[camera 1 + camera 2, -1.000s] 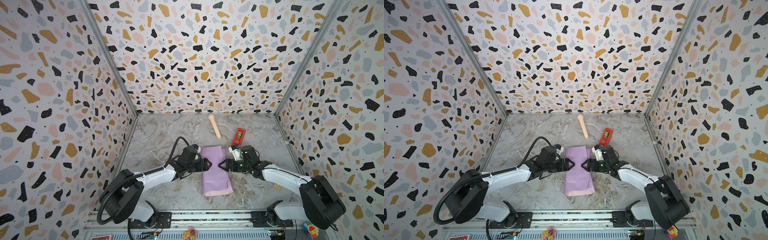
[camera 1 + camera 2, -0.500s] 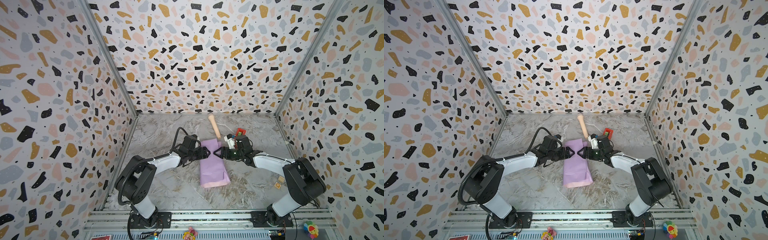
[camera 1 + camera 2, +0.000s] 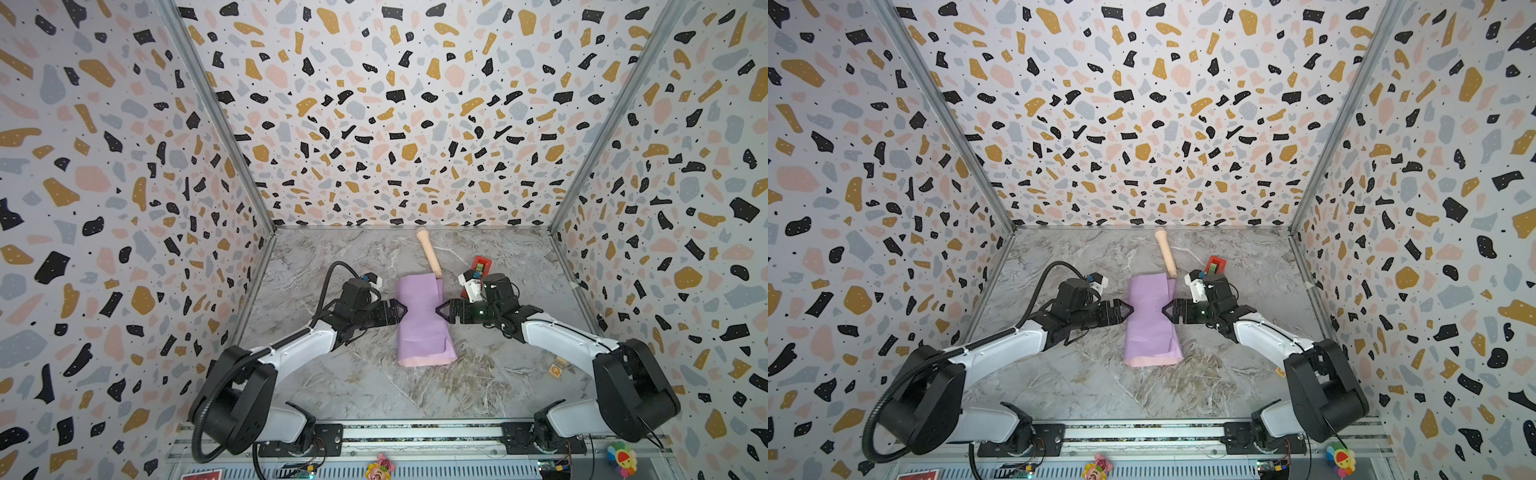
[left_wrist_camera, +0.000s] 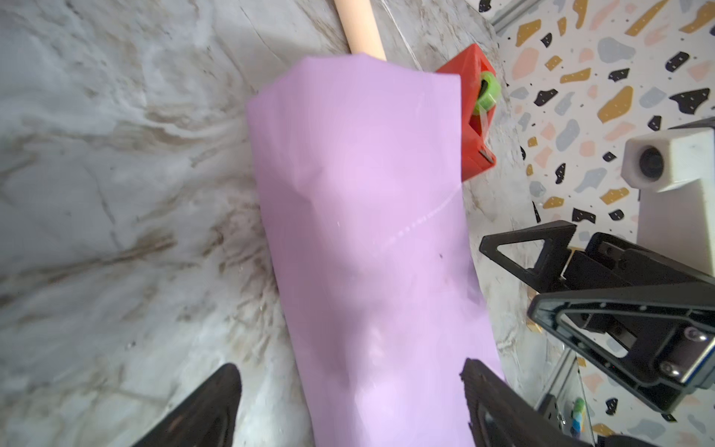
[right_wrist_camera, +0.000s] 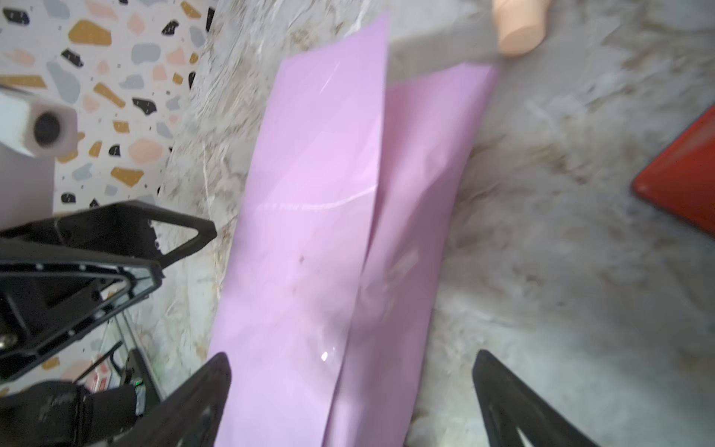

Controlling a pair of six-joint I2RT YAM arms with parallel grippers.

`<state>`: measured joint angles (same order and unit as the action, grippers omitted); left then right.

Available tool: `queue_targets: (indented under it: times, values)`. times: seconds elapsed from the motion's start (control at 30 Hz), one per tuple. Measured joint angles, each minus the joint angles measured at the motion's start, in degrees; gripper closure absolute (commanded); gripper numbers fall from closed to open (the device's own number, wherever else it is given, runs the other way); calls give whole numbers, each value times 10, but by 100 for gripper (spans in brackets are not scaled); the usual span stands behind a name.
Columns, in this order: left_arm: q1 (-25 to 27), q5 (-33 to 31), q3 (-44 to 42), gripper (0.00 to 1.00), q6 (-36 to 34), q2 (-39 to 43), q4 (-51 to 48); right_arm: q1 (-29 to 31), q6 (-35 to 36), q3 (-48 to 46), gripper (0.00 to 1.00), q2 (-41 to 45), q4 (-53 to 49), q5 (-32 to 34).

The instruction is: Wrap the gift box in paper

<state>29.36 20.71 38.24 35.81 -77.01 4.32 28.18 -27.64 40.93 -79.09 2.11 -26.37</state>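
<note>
Paper (image 3: 422, 322) lies as a long lilac sleeve down the middle of the tabletop (image 3: 365, 390), running near to far, with a thin strip of its pale pink face showing at the near end. No gift box shows in any view; I judge that it sits inside the sleeve, about where the two claws face each other.

The left claw (image 3: 400, 311) stands at the sleeve's left edge and the right claw (image 3: 441, 311) at its right edge, level with one another. Both wrist views show the jaws spread wide and gripping nothing. Whether the tips touch the sheet I cannot tell.

In the right wrist view one flap overlaps the other along a seam on the sleeve's right side. A glossy streak crosses it midway, but I cannot tell whether that is tape.

The step in hand looks like securing the wrap and closing its ends.
- **Hold the overlap:** thin paper springs back, so one claw should press down on the overlap over the box, where there is firm backing, while the other works.
- **Come from above:** a sideways push would likely crumple the sleeve or slide the box inside it.
- **Near end:** the near right corner already curls up, so it wants flattening before any fold.
- **Far end:** it lies just beside the beige toy microphone (image 3: 428, 253), so folding there needs care.
- **Tape:** the red tape dispenser (image 3: 481, 264) sits far right, just beyond the right claw, so that arm has the short reach for it.
</note>
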Motion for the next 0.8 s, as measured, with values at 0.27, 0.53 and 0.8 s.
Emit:
queue_targets:
  times: [0.27,0.53,0.8]
  values:
    - [87,-31,-50,15,-46,-19,-4,58,20,-31,17,-7,-18,48]
    - [122,-71,-57,19,-55,-51,16,68,39,-31,24,-38,-16,96]
    - [123,-89,-57,19,-52,-42,41,70,50,-37,27,-45,-2,140]
